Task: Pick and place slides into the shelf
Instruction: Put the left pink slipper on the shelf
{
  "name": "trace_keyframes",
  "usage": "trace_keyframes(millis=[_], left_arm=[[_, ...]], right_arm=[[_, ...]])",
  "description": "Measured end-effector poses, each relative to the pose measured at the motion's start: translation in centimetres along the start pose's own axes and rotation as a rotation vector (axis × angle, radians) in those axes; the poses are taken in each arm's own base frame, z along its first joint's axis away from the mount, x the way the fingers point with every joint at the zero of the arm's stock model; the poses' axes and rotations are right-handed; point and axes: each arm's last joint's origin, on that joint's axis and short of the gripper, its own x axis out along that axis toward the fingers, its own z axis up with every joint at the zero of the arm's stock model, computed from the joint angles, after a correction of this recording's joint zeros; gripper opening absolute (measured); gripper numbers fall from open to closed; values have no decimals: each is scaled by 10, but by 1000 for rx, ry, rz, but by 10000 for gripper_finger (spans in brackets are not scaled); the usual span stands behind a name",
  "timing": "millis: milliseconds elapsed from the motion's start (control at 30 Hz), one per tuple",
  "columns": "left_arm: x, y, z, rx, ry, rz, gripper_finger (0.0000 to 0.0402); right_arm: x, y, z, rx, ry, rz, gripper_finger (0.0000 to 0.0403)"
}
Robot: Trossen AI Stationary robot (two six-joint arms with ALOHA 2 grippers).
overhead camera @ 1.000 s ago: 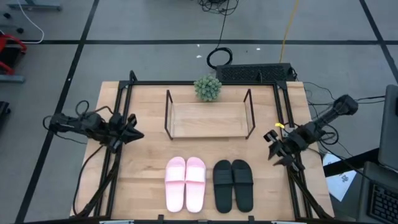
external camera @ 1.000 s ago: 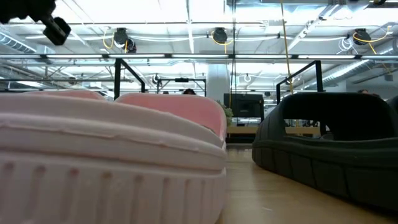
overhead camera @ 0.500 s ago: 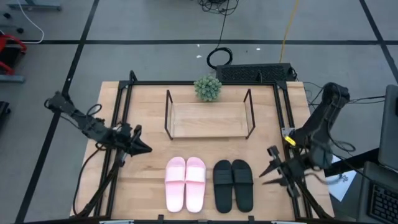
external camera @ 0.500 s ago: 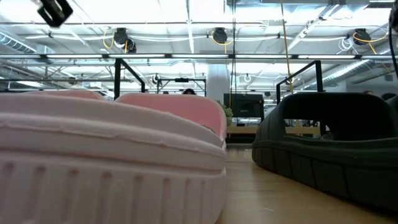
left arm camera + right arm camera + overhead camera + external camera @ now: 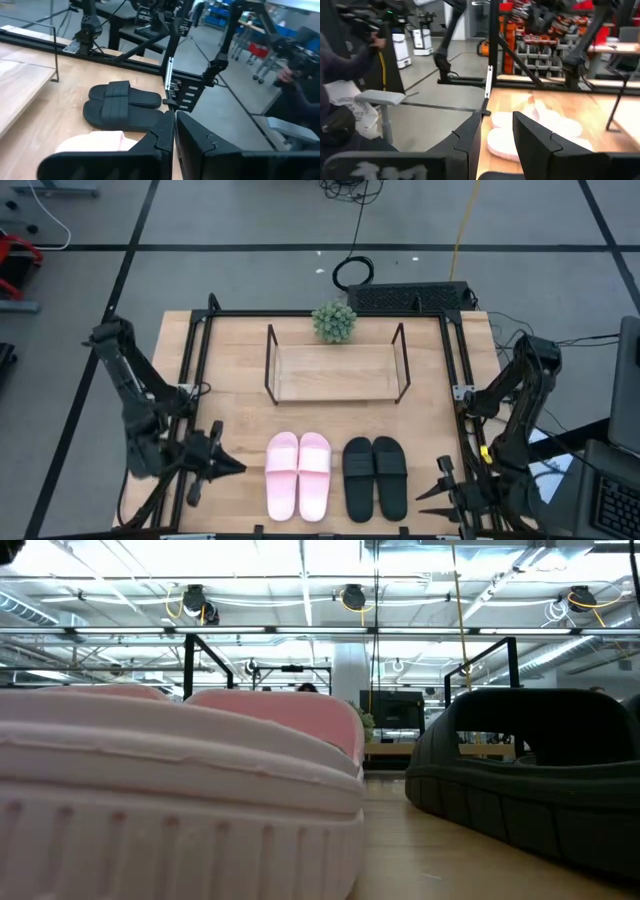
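Two pale pink slides (image 5: pixel 298 475) and two black slides (image 5: pixel 376 477) lie side by side, soles down, on the wooden table near its front edge. The shelf (image 5: pixel 335 370) stands behind them with a bare board. My left gripper (image 5: pixel 236 467) hovers left of the pink pair, pointing toward it, shut and holding nothing (image 5: pixel 174 117). My right gripper (image 5: pixel 430 480) hovers right of the black pair, open and holding nothing (image 5: pixel 497 120). The left wrist view shows the black pair (image 5: pixel 122 102) beyond a pink slide (image 5: pixel 95 142). The right wrist view shows the pink pair (image 5: pixel 535 125).
A small green plant (image 5: pixel 334 321) stands at the table's far edge behind the shelf. Black metal rails (image 5: pixel 455 380) run along the table's sides. A dark device (image 5: pixel 410 297) lies beyond the far edge. A person (image 5: pixel 300 95) is beside the table.
Both arms have swung toward the table's near edge. My left gripper went from beside the shelf's left end to the left of the pink slides. My right gripper went from the shelf's right to the right of the black slides. Both turned inward. The slides have not moved.
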Motion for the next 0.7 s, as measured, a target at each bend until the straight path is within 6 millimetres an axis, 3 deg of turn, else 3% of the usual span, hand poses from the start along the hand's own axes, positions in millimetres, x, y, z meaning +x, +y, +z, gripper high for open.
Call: trace_keyframes(millis=[167, 367, 533, 700], left_arm=[[16, -13, -12, 1, 25, 33, 26], [29, -9, -18, 19, 33, 81, 26], [30, -8, -16, 23, 34, 84, 26], [30, -7, -17, 39, 37, 84, 26]], right_arm=[[9, 6, -19, 5, 35, -18, 105], [20, 7, -35, -40, 62, -49, 105], [29, 1, -33, -56, 61, -83, 105], [34, -4, -30, 42, 49, -109, 105]])
